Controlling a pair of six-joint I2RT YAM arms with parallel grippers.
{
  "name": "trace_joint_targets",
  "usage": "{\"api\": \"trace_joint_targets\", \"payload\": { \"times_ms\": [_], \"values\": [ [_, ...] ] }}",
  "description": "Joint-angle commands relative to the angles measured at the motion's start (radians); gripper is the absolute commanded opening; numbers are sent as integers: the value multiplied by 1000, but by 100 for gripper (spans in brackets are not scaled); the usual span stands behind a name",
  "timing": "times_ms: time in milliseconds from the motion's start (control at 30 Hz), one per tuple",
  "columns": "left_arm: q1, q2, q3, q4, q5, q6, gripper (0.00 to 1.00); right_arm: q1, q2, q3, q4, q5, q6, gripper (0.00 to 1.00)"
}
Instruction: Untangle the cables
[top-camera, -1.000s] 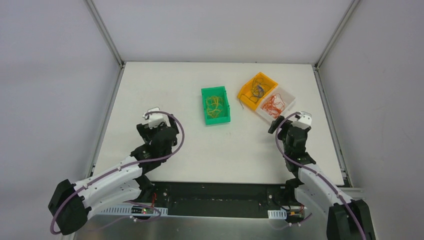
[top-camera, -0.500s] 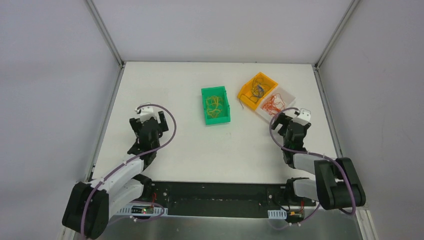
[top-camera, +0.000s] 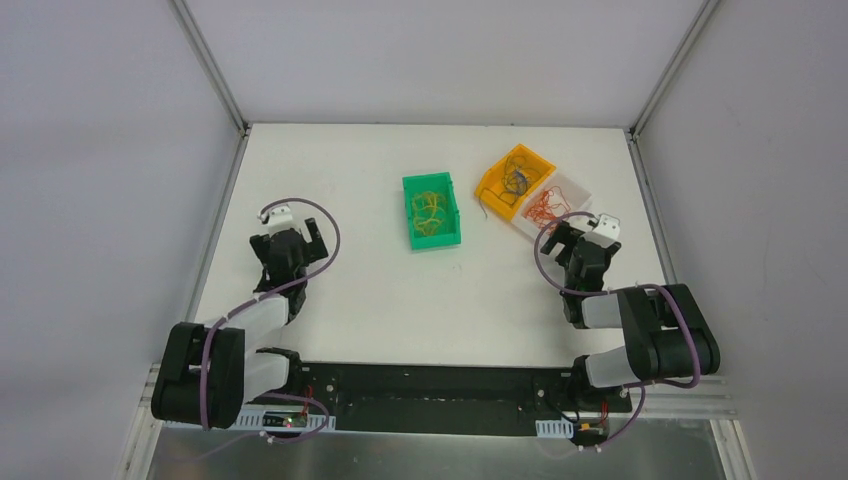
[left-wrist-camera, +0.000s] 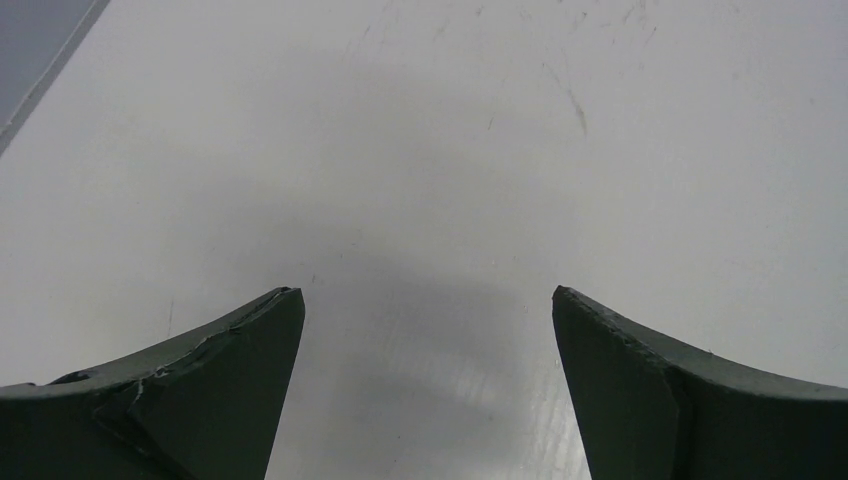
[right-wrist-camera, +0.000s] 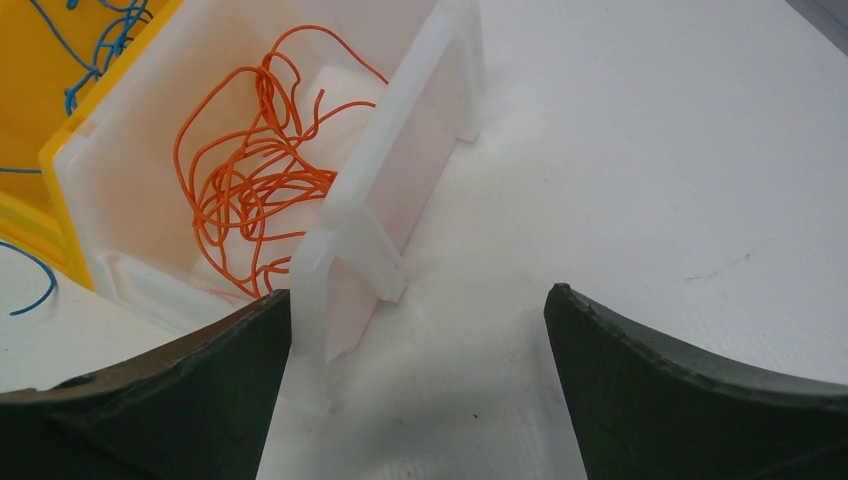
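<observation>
A white desk (top-camera: 400, 300) carries three small bins toward its far side. A green bin (top-camera: 408, 205) near the middle holds curly yellow-green cables (top-camera: 430, 208). To its right, an orange bin (top-camera: 492, 192) holds blue cables (top-camera: 516, 180). Touching that bin, a clear white bin (right-wrist-camera: 400, 140) holds a loose tangle of orange cables (right-wrist-camera: 250, 170). One blue strand (right-wrist-camera: 30, 275) lies on the desk just beside the orange bin. The right hand (right-wrist-camera: 418, 300) hovers low at the near corner of the white bin, its jaws wide apart and holding nothing. The left hand (left-wrist-camera: 428, 300) sits well apart on the left, low over bare desk, jaws spread wide and empty.
</observation>
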Motion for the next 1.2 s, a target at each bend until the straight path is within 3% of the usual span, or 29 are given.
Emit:
{"api": "trace_joint_targets", "payload": {
  "times_ms": [0,200,467,633,733,833,1167],
  "values": [
    [4,-116,-64,54,-120,-111,99,-8,4,32,24,34,17,100],
    [4,-109,-94,145,2,-44,98,-9,6,33,24,32,17,99],
    [4,-50,-23,86,139,53,99,-10,6,33,25,30,19,100],
    [4,-67,-46,117,137,82,99,-10,5,33,25,30,18,100],
    [4,-87,-63,123,44,106,99,-9,5,34,24,29,19,99],
    [4,-89,-101,213,137,146,99,-10,5,34,25,29,18,99],
    [4,-99,-97,212,130,155,98,-10,5,33,24,29,19,100]
  ]
}}
